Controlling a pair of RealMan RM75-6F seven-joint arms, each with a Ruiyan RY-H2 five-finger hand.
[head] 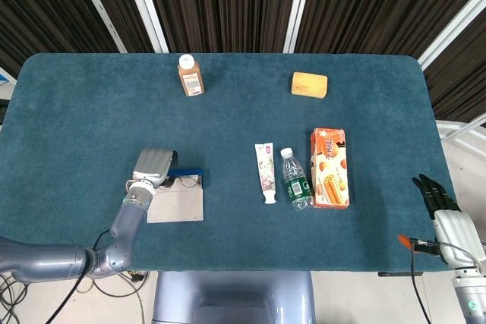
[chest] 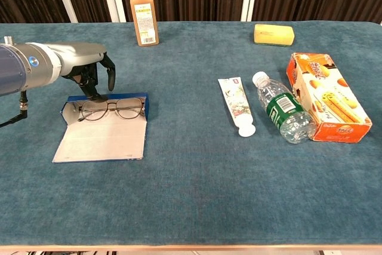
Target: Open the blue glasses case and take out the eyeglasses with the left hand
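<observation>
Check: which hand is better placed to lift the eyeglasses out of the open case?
Left. The left hand hovers right over the eyeglasses in the open blue glasses case. The right hand sits off the table's far right edge, holding nothing.

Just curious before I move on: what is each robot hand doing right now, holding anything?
Left hand: open, holding nothing, fingers pointing down above the eyeglasses.
Right hand: open, holding nothing.

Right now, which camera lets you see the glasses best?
The chest view. There the eyeglasses show whole, both lenses and the thin frame, lying in the open blue glasses case below the left hand. The head view shows only part of them beside the hand.
</observation>
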